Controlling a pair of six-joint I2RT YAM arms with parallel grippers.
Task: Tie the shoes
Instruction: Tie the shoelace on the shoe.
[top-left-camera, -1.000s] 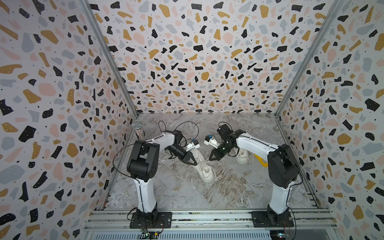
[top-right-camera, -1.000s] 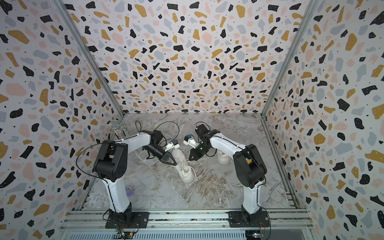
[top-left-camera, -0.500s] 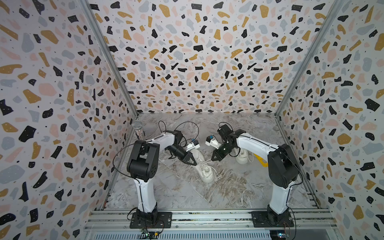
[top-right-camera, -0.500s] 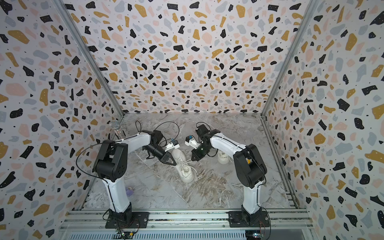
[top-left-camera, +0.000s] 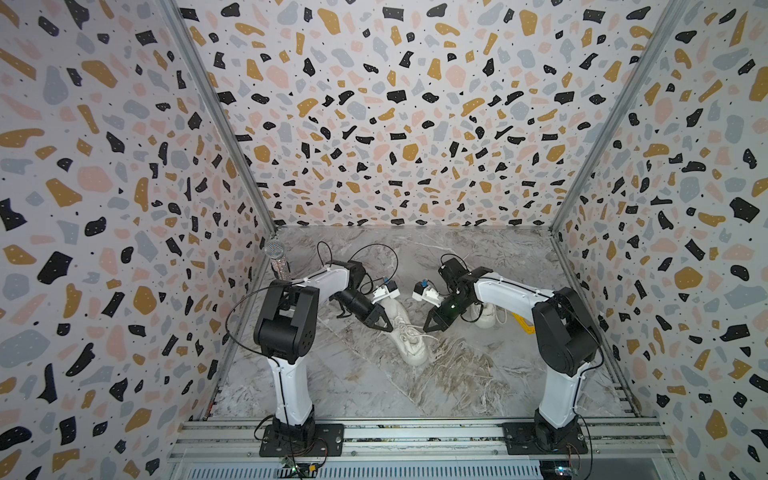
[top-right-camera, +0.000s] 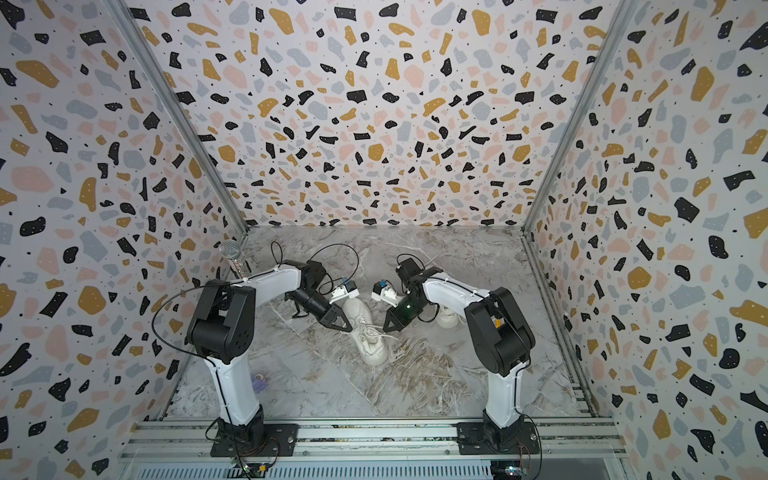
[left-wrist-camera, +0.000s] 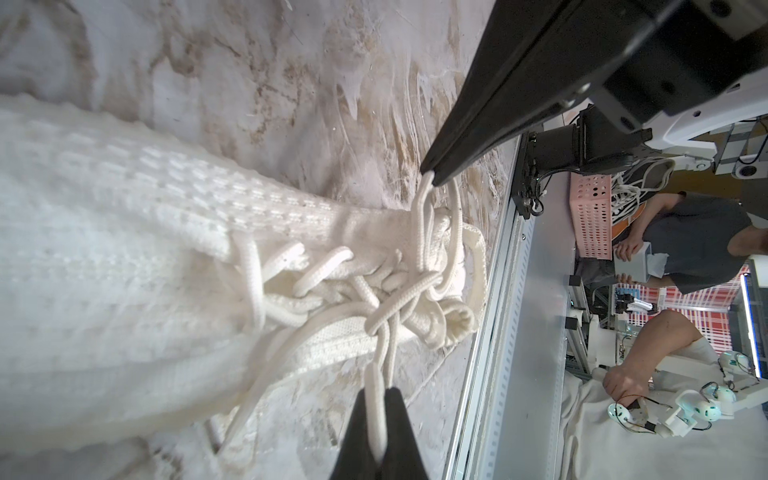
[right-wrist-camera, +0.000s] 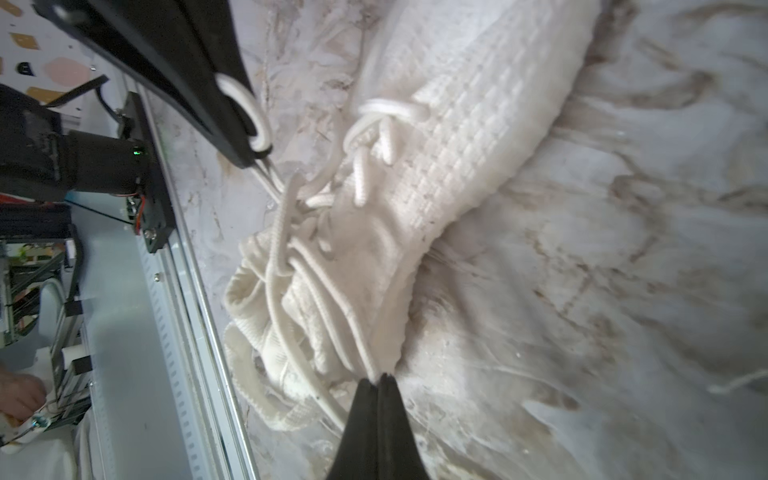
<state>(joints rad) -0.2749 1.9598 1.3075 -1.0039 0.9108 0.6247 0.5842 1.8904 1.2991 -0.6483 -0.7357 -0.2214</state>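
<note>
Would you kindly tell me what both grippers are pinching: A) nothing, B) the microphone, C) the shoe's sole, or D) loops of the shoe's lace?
D: the left wrist view shows the left gripper and right gripper each shut on a lace loop of the shoe.

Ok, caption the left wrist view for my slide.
Left fingers and right fingers each pinch a lace loop of the cream sneaker, a loose knot between them.
</note>
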